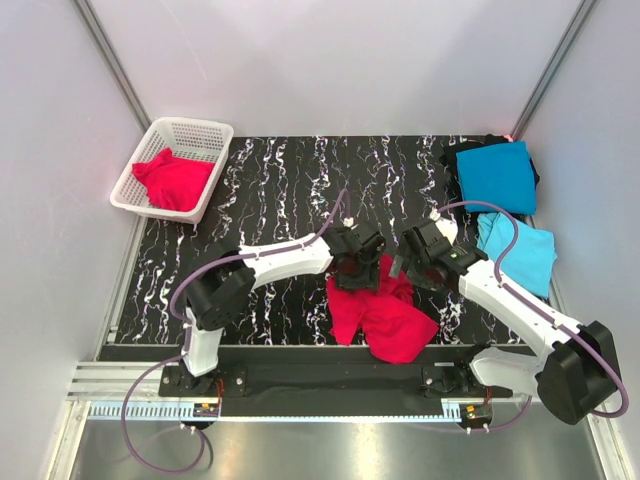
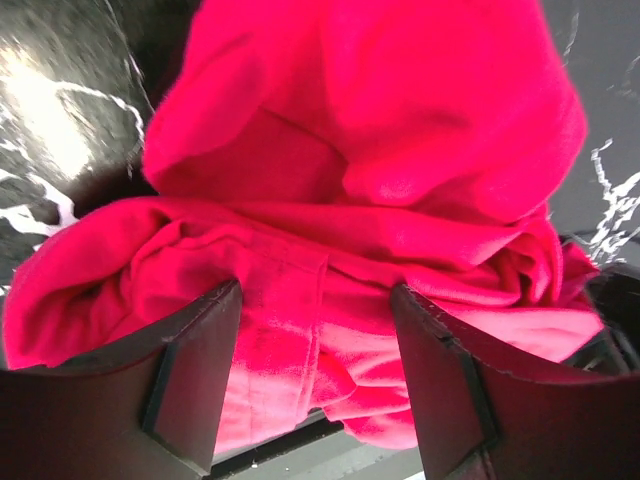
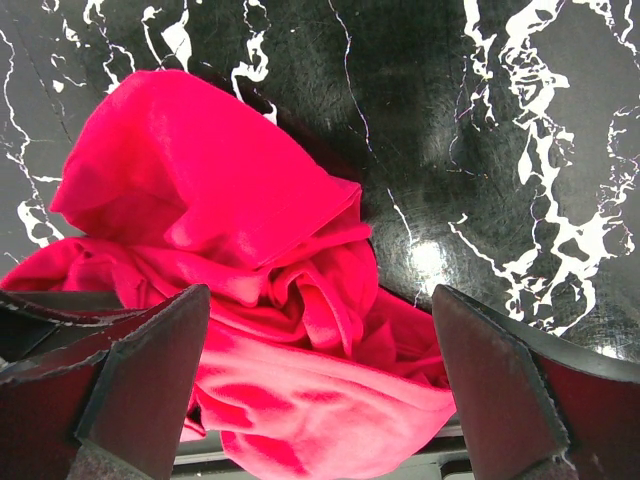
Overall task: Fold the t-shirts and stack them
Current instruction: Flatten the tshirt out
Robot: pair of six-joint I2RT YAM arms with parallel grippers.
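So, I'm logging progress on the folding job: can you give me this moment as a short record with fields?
front centre: crumpled red t-shirt, not folded
left gripper: jaws apart, red cloth between them
right gripper: open, over the same shirt
far left: white basket holding a second red t-shirt
far right: teal-blue t-shirt, folded; sky-blue t-shirt beside it, nearer

Overhead view looks down; both close wrist views share red t-shirt (image 1: 385, 320).
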